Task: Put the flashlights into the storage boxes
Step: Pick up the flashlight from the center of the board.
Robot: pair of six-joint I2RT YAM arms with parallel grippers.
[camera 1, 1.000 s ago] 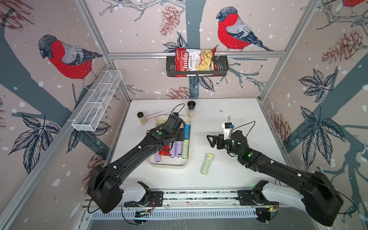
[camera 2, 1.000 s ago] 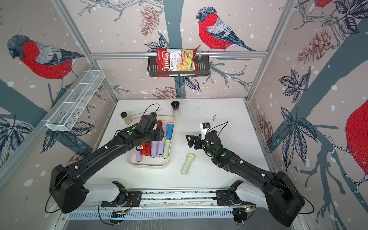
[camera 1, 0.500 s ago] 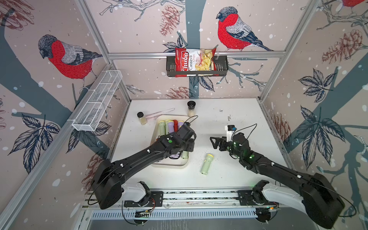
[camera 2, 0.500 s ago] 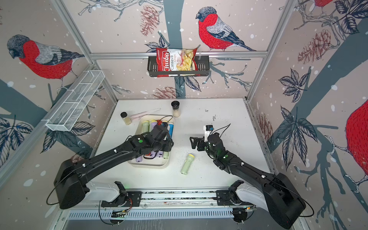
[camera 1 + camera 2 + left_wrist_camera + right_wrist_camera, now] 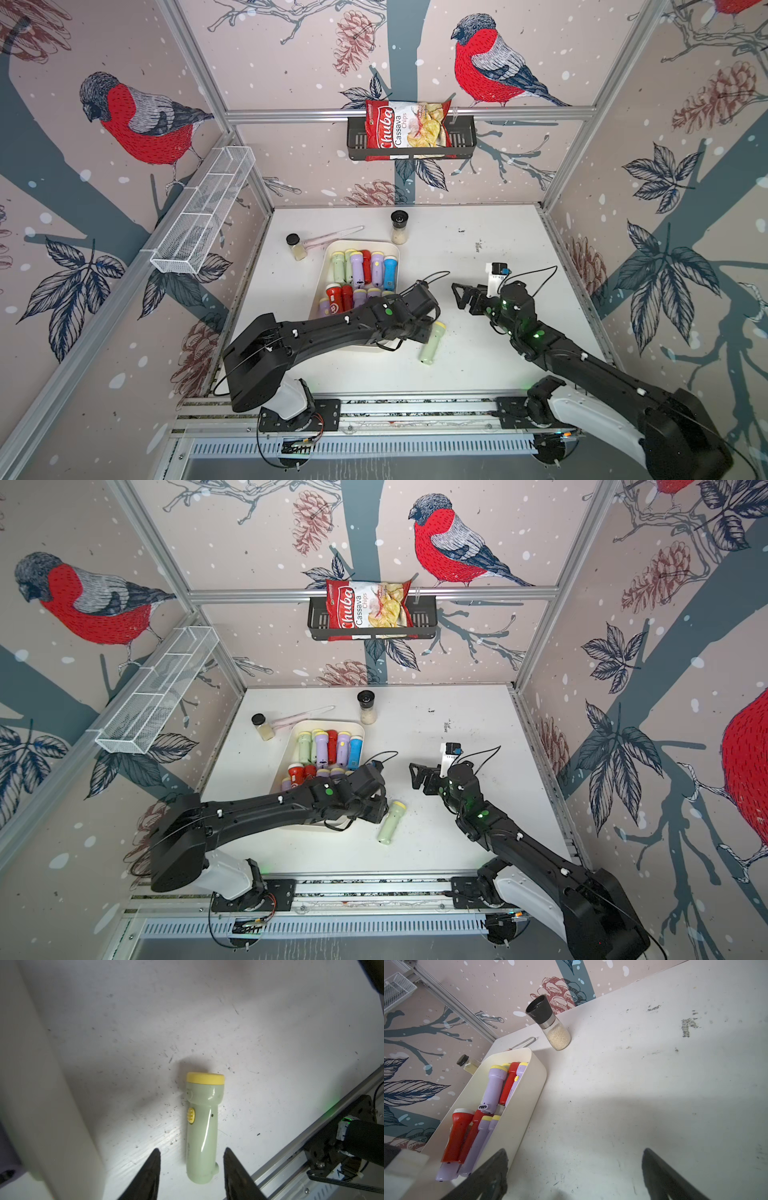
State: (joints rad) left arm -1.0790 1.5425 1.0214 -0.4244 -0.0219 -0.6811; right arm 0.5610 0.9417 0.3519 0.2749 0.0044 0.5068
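In a top view, the pale green plastic flashlight with a yellow head [image 5: 432, 347] is seen on the white table [image 5: 478, 365], partly under the left gripper [image 5: 424, 334] and outside the cream-white rectangular plastic tray [image 5: 361, 242].

In the left wrist view, its tail is bracketed, untouched, by the parted fingers [image 5: 154, 1159].

In the right wrist view, the right gripper [image 5: 575, 1149] is spread wide and empty, with the tray beside one finger.

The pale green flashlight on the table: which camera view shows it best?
The left wrist view: the pale green flashlight lies whole and large, yellow head and switch clear. In both top views it is small. The right wrist view does not show it.
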